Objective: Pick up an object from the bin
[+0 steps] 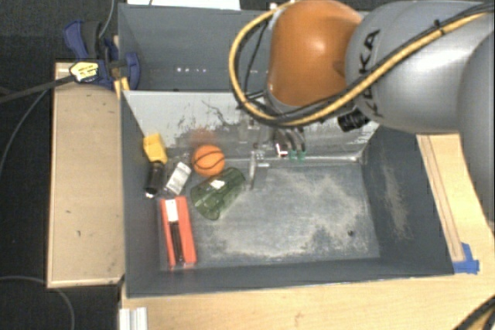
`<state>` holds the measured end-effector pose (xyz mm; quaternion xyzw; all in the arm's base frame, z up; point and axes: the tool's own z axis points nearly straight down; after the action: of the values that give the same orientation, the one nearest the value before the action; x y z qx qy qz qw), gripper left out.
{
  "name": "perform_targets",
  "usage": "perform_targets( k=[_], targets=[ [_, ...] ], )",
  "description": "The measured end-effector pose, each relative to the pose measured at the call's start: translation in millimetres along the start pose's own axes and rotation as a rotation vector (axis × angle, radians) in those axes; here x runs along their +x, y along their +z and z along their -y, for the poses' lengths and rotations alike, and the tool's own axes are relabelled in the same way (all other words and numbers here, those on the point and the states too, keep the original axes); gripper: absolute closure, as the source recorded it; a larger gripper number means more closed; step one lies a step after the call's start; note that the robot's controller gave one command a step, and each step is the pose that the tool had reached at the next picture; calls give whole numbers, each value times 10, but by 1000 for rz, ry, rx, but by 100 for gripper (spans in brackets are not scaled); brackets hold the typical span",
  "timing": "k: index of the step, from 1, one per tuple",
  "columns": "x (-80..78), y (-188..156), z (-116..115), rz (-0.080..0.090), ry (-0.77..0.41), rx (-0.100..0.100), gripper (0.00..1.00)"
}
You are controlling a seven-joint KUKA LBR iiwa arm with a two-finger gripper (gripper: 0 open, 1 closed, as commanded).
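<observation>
**Fig. Bin from above, pick not yet made.** The green piece (218, 193), a dark translucent lump, lies slantwise left of the bin's (402, 263) middle. The orange ball (208, 159) sits just beside its far end. The gripper (256, 168) hangs low, just right of the ball and over the green piece's right end. You cannot tell whether it is released or clenched, and nothing shows in its grasp.

Either of these two seems the likely pick. Centre over one alone before you descend, because they lie close enough that one closing could catch both. The ball will probably roll if you squeeze it off-centre. The green piece looks easier to take across its narrow width. Lift straight up.

Farther out, toward the left wall, lie a small white piece (178, 178) and a yellow tool (154, 147). A flat red box (177, 232) lies near the near-left corner.

The floor (325, 212) is bare scuffed metal and probably slick. Its right half is open, so you have room to withdraw that way. The arm (418, 66) spans the back-right rim.
</observation>
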<state>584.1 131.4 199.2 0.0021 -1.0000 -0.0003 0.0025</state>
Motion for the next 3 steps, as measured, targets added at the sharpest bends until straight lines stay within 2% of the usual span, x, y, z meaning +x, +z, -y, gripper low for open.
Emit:
perform_targets(
  k=[1,2,3],
  targets=[
    [-16,-51,8,8,3,-1,0],
    [-17,194,-30,14,-107,-1,0],
    [2,576,-101,5,-408,0,0]
  ],
)
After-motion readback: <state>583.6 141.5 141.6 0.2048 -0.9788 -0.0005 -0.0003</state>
